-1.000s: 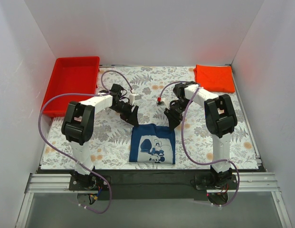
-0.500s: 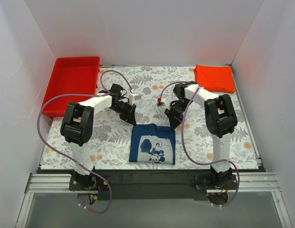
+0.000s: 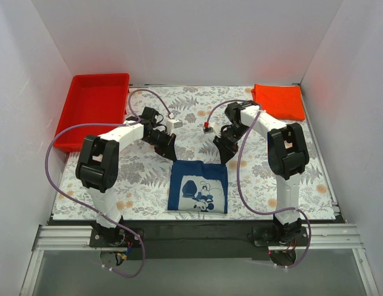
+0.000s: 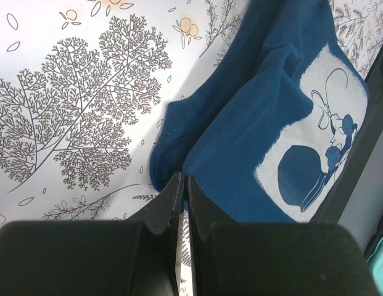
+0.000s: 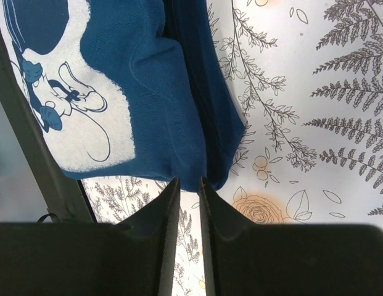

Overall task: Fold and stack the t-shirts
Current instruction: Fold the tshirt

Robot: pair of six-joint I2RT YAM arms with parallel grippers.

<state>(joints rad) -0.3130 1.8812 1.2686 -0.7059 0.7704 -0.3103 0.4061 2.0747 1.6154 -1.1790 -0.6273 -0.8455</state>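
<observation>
The navy blue t-shirt (image 3: 198, 187) lies folded with its white cartoon print up, near the front middle of the table. The orange-red t-shirt (image 3: 279, 102) lies folded at the back right corner. My left gripper (image 3: 169, 151) pinches the navy shirt's far left corner. In the left wrist view the left gripper (image 4: 182, 179) is shut on the navy shirt's edge. My right gripper (image 3: 223, 154) is at the far right corner. In the right wrist view the right gripper (image 5: 188, 182) stands narrowly open, with its tips at the shirt's corner (image 5: 160, 92).
A red plastic tray (image 3: 92, 108) sits at the back left. A floral cloth (image 3: 148, 179) covers the table. White walls enclose the left, back and right sides. Purple cables loop from both arms.
The left gripper has closed on the navy shirt's far left corner. Both grippers are still at the navy shirt's far corners. The shirts have not moved.
</observation>
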